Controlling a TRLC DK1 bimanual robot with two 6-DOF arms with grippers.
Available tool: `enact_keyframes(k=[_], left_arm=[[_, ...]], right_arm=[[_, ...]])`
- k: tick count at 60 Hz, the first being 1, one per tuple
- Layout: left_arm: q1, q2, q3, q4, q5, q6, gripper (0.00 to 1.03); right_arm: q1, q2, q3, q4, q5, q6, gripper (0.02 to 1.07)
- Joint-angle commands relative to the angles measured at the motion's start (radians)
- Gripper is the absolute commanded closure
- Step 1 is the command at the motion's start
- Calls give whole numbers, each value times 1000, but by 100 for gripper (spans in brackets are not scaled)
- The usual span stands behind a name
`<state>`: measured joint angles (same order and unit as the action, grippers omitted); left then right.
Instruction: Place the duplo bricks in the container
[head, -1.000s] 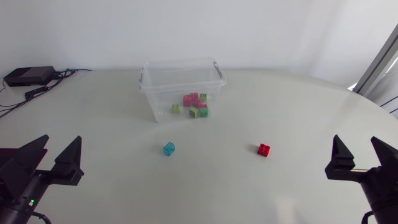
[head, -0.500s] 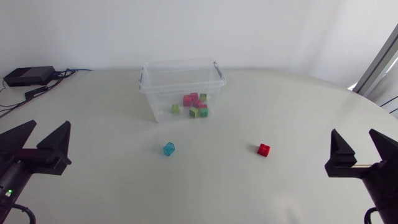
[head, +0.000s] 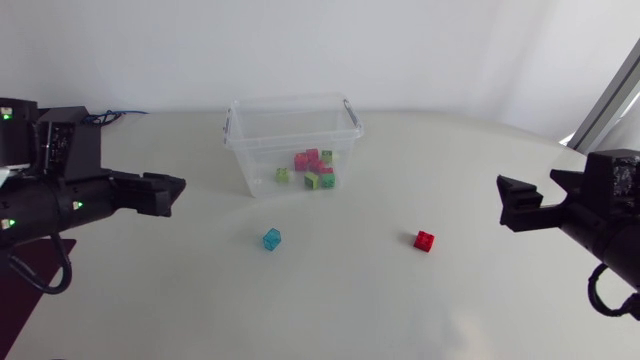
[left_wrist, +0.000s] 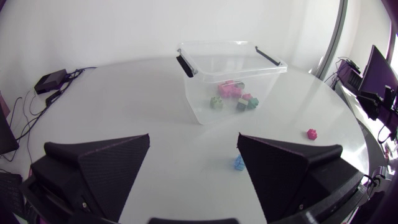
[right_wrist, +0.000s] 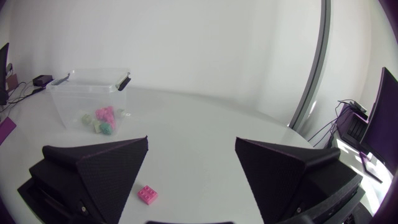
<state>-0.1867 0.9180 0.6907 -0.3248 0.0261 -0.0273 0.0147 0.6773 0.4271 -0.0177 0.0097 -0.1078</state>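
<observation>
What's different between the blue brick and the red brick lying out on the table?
Colour: the blue brick is turquoise, while the red brick is bright red. Place: the blue brick lies just in front of the container, while the red brick lies farther from it, on the robot's right side. Both sit loose on the table, outside the container, with nothing touching them.

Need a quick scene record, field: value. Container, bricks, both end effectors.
container: clear tub, open top, upright on the table
inside: pink and green bricks, several, on its floor
loose: blue brick and red brick, apart on the table, outside the container
left end effector: open, holding nothing
right end effector: open, holding nothing
</observation>
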Motion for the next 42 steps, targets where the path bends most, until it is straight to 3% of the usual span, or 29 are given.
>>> enact_keyframes(k=[1, 10, 12, 20, 29, 39, 42], left_arm=[[-17, 120, 92, -42, 9, -14, 5], [-66, 397, 260, -158, 8, 148, 6], [-86, 479, 319, -212, 9, 231, 6], [-140, 639, 388, -226, 43, 326, 6], [-194, 777, 451, -260, 48, 343, 8], [-243, 906, 507, -269, 48, 340, 8], [-250, 926, 524, -275, 48, 339, 8]], right_arm=[[8, 87, 47, -21, -5, 17, 6], [7, 252, 148, -91, -13, 59, 6], [5, 295, 179, -122, -25, 68, 6], [-7, 450, 299, -234, -105, 71, 6], [-18, 553, 364, -258, -122, 63, 6], [2, 685, 476, -458, -122, -273, 6], [2, 702, 480, -461, -122, -286, 6]])
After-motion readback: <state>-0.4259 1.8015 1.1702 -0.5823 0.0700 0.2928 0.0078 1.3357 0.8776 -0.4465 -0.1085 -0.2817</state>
